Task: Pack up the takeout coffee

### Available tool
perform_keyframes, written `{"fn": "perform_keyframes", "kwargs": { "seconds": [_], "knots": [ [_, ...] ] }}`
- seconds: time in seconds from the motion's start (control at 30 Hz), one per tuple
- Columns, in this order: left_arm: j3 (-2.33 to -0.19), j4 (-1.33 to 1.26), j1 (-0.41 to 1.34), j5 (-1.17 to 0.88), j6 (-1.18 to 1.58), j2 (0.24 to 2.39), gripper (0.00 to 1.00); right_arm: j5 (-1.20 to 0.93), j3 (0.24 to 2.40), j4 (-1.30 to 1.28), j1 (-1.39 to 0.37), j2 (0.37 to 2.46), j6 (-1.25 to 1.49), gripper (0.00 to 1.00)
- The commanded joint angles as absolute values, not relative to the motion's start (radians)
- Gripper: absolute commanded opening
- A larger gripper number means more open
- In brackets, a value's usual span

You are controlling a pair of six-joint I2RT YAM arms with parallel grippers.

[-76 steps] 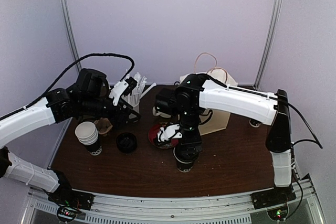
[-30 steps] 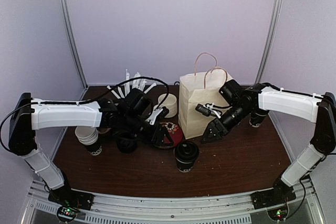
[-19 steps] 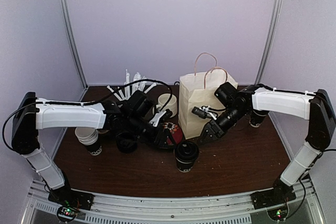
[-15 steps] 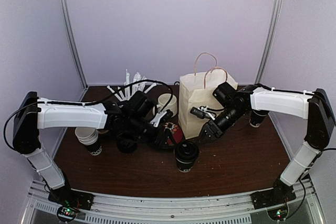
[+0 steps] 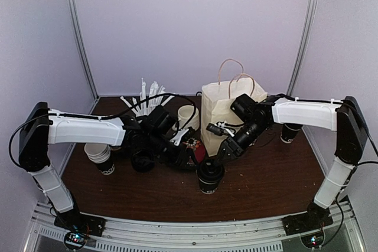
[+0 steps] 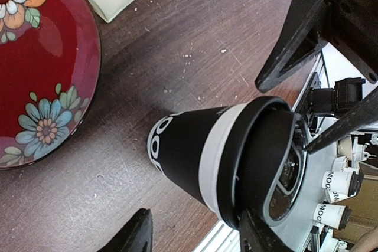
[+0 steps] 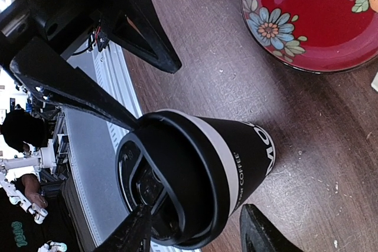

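One takeout coffee cup (image 5: 209, 175), black with a black lid and white lettering, stands upright at the front middle of the table. My left gripper (image 5: 192, 159) reaches it from the left and my right gripper (image 5: 221, 153) from the right, both low by its lid. In the left wrist view the cup (image 6: 195, 151) sits between open jaws of the left gripper (image 6: 198, 228), and one finger (image 6: 260, 234) touches the lid's rim. In the right wrist view the cup (image 7: 201, 175) is flanked by the open right gripper (image 7: 198, 231). A second black cup (image 5: 289, 133) stands partly hidden behind the right arm.
A paper bag (image 5: 227, 107) with handles stands open behind the cup. A red floral bowl (image 5: 194, 146) lies just left of the cup, with a cream mug (image 5: 188, 115) behind it. A stack of white paper cups (image 5: 99, 155) and a cup of straws (image 5: 150, 94) are at the left.
Both grippers have closed in on the lidded cup. The right one came down and left from the bag's front with its jaws narrowing, and the left one edged right.
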State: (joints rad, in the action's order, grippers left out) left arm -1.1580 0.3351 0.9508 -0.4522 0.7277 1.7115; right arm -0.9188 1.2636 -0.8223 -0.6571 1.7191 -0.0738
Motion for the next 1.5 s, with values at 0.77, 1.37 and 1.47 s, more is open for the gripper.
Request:
{"fn": "perform_keyframes", "kwargs": {
  "seconds": [0.77,1.37,1.47],
  "knots": [
    [-1.258,0.649,0.952,-0.316,0.642,1.919,0.32,-0.808,1.3,-0.868,-0.673,1.824,-0.069,0.42],
    [-1.267,0.55,0.955,-0.356,0.584,1.846,0.35,-0.908,1.258,-0.907,-0.632,1.637,-0.136,0.61],
    [-1.272,0.547,0.955,-0.361,0.576,1.854,0.35,-0.879,1.225,-0.882,-0.622,1.63,-0.114,0.53]
  ]
}}
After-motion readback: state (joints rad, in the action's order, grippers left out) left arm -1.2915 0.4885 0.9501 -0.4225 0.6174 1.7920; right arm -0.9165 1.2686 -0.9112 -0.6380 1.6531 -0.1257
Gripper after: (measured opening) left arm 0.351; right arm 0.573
